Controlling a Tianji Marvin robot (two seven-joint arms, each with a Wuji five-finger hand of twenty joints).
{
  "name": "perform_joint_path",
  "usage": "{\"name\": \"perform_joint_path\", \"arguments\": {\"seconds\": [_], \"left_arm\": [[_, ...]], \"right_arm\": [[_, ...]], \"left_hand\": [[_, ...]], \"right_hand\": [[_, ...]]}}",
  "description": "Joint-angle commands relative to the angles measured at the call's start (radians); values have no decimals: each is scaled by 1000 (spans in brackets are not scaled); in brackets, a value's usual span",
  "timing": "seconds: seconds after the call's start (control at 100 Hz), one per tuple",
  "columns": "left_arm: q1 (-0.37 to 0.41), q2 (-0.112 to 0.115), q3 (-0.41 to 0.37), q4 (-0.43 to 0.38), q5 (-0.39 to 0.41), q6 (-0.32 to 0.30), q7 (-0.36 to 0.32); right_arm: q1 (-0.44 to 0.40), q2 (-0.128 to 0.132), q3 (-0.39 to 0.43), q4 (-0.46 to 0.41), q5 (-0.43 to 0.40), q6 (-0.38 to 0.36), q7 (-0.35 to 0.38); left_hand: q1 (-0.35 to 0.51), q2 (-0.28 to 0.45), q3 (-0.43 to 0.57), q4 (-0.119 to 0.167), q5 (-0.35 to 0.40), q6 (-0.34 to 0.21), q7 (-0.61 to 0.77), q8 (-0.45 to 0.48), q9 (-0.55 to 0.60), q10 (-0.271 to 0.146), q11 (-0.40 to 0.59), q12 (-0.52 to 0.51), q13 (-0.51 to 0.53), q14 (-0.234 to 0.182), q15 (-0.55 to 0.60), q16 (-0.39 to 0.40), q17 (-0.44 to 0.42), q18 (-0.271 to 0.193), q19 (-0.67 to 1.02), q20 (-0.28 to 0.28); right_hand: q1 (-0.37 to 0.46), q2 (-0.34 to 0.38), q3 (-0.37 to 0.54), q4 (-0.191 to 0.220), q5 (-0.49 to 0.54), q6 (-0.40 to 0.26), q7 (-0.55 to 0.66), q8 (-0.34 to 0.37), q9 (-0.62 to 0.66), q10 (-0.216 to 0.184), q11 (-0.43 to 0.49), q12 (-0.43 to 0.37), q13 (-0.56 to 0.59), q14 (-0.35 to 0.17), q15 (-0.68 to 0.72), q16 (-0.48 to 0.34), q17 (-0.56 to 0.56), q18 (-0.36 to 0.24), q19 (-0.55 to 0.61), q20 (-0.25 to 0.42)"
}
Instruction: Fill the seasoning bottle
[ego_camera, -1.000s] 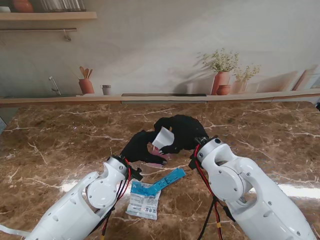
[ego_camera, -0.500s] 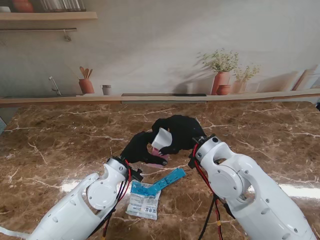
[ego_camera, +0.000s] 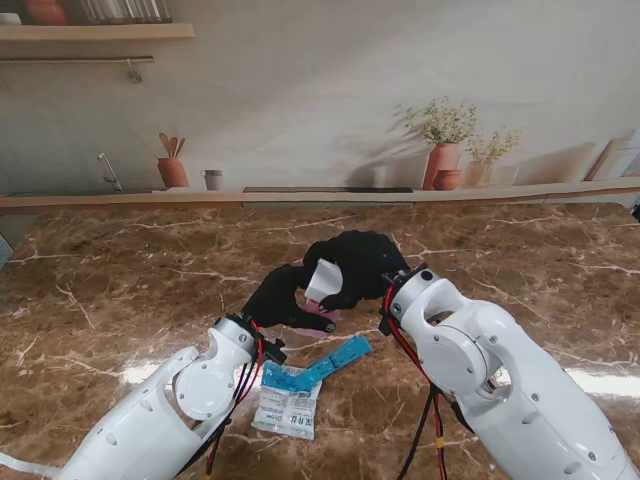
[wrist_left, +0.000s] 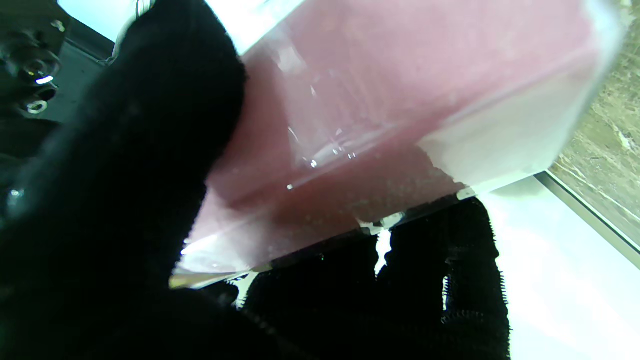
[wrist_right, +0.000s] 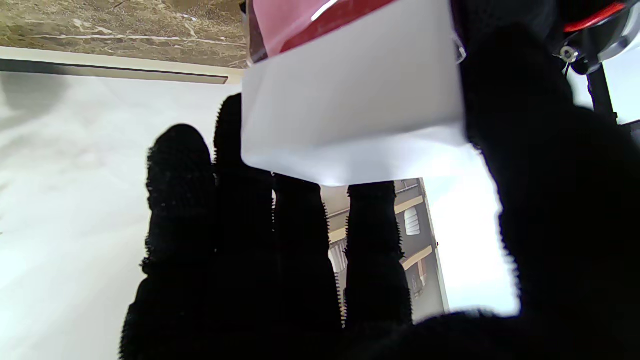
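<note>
My left hand (ego_camera: 272, 298) is shut on a clear seasoning bottle (ego_camera: 319, 313) that shows pink contents, mid-table in the stand view. Up close the bottle (wrist_left: 400, 100) fills the left wrist view, tilted, with my thumb (wrist_left: 150, 150) wrapped round its side. My right hand (ego_camera: 366, 262) is shut on the bottle's white lid (ego_camera: 326, 278), held tilted on top of the bottle. In the right wrist view the lid (wrist_right: 350, 100) is pinched between thumb (wrist_right: 550, 200) and fingers (wrist_right: 250, 240), and a red-pink band shows at its far end.
A blue torn strip (ego_camera: 338, 358) and a white-and-blue packet (ego_camera: 288, 402) lie on the brown marble table (ego_camera: 120, 280) nearer to me, between my two forearms. A low ledge (ego_camera: 320, 195) runs along the table's far edge.
The right forearm has shifted slightly; the white lid stays tilted on the bottle. Both hands keep their hold and the left arm has hardly moved.
</note>
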Motion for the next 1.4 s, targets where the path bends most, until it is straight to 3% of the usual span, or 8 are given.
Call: {"name": "perform_joint_path", "arguments": {"seconds": [0.0,0.51,0.7,0.83,0.89,0.96,1.21,1.39], "left_arm": [[-5,-6,1,-13,1,-4,7],[2,-10,-1,-14,1,-4,21],[3,-10,-1,-15,1,-5,23],[4,-11,-2,-15,1,-5,26],[4,-10,-2,-15,2,-6,25],[4,-10,-3,-15,3,-6,24],[3,-8,-3,-14,9,-10,23],[4,-8,-5,-16,11,-11,23]], "right_arm": [[-2,3,5,1,3,-2,14],[1,3,-30,21,-44,48,4],[1,2,-60,21,-158,125,-18],[1,3,-78,23,-261,174,-34],[-2,4,-83,19,-305,188,-30],[-4,5,-86,16,-334,196,-30],[-33,7,-62,-38,-342,209,13],[-74,6,-13,-87,-328,189,15]], "left_hand": [[231,350,306,71,227,-266,282,83,118,-96,140,51,72,-6,86,31,-14,-81,32,25],[233,351,305,71,225,-263,281,82,115,-94,141,51,68,-3,87,32,-17,-82,31,26],[231,352,305,71,224,-265,281,82,115,-94,140,50,68,-4,87,31,-17,-82,31,26],[231,351,305,71,224,-266,281,82,115,-95,140,50,70,-5,87,31,-16,-81,31,26],[231,352,305,71,224,-266,281,82,116,-96,140,51,69,-5,87,31,-16,-81,31,27],[230,351,305,71,224,-270,281,83,116,-97,140,51,70,-7,87,31,-16,-81,31,27],[229,351,305,71,225,-269,281,83,117,-98,140,50,70,-6,87,31,-15,-82,32,27],[230,351,306,71,225,-269,282,84,117,-98,140,51,71,-6,87,31,-14,-82,31,27]], "right_hand": [[328,163,292,42,77,-15,56,17,111,-179,56,6,36,-128,74,47,-19,-57,-10,24],[63,161,187,15,21,5,144,-52,91,-146,84,-5,55,-132,55,38,-9,-47,10,60],[-209,235,69,153,71,57,-60,106,105,-134,158,-111,124,-125,138,35,62,-37,112,57],[-360,355,-66,158,24,75,-131,108,137,-133,171,-111,184,-122,188,35,120,-38,191,24],[-440,551,-269,233,-10,84,-189,82,147,-134,167,-120,195,-114,192,25,128,-37,221,-15],[-635,582,-171,274,-63,91,-266,32,145,-126,142,-137,189,-96,177,16,119,-25,228,-31],[-799,771,-215,292,-266,91,-446,-75,-92,-64,-126,-334,-72,-16,-156,-130,-95,-6,74,-28],[-748,766,-231,290,-393,61,-523,-68,-379,-102,-225,-415,-434,-47,-357,-266,-363,-1,-236,-48]]}}
